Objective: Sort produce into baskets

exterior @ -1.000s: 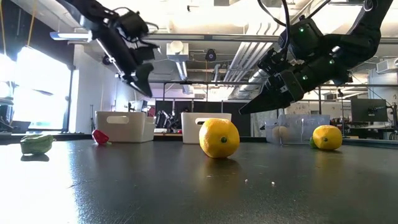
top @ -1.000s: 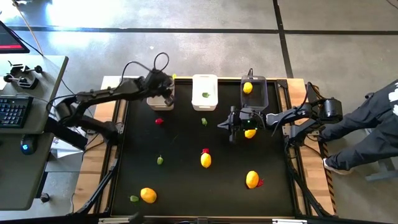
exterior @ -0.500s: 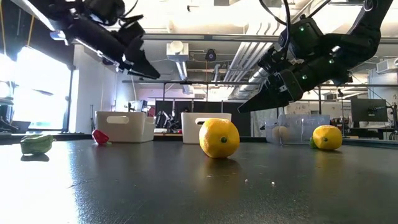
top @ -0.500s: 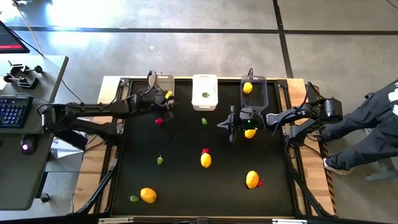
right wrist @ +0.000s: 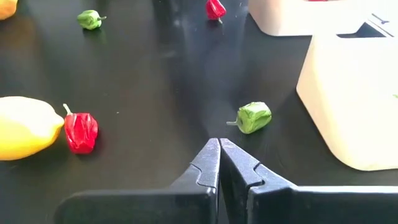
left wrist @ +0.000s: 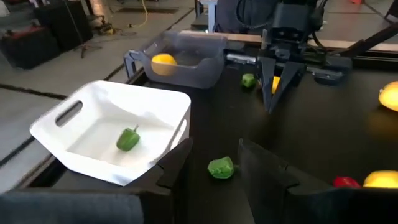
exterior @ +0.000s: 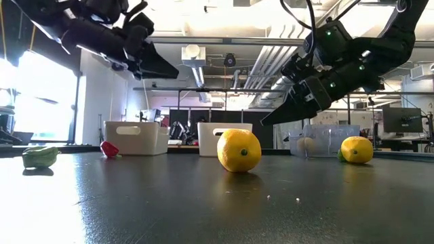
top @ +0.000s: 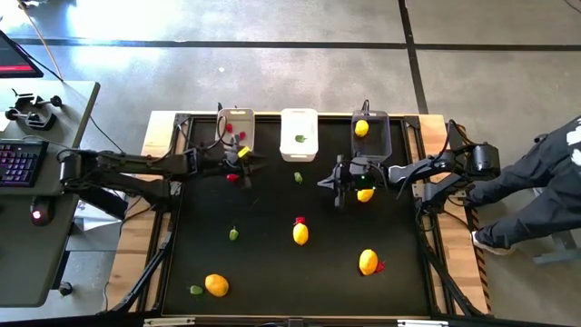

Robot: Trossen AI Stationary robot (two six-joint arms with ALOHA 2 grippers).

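My left gripper [top: 245, 165] is open and empty, above the table just in front of the beige basket [top: 236, 127], which holds red pieces. Between its fingers in the left wrist view [left wrist: 214, 149] a green piece [left wrist: 221, 167] lies on the table beside the white basket [left wrist: 112, 134], which holds another green piece [left wrist: 127, 138]. My right gripper [top: 325, 183] is shut and empty, above the table in front of the dark grey basket [top: 370, 132], which holds a lemon [top: 361, 128]. A yellow lemon [top: 365, 193] lies right beside that arm.
Loose on the black table: a red piece [top: 232, 177], green pieces [top: 298, 177] [top: 233, 233] [top: 196, 290], a lemon [top: 300, 233] with a red piece [top: 300, 220], and other lemons [top: 368, 262] [top: 216, 285]. A person [top: 545, 182] sits at the right.
My left gripper has drawn back from over the beige basket toward the table's near edge and has tipped from pointing steeply down to nearly level. The beige basket, covered before, now shows red pieces inside.
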